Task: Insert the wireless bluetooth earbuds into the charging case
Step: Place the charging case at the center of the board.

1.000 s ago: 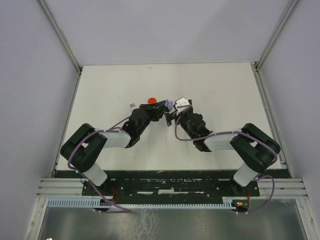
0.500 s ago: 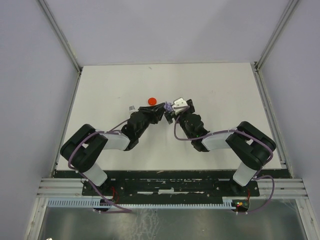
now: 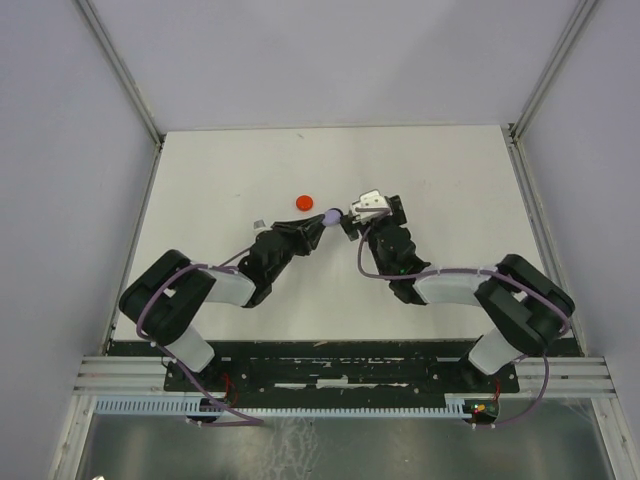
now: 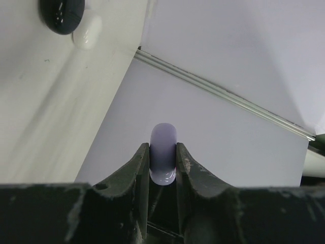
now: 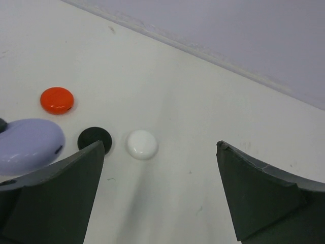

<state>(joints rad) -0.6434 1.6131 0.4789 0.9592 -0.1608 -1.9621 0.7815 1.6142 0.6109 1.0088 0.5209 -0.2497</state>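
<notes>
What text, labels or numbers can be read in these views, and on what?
None readable in any view.
lavender case: no print; one tiny dark spot, too small to tell whether it is a mark.
orange disc: blank.
black disc: blank.
white disc: blank.

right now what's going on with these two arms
The left gripper is shut on a smooth lavender pebble-shaped thing, probably the charging case, pinching it by its sides. The right gripper stands wide open and empty next to it, over the table. A red disc, a black disc and a white disc lie on the table close by. No earbud shows in either gripper.
</notes>
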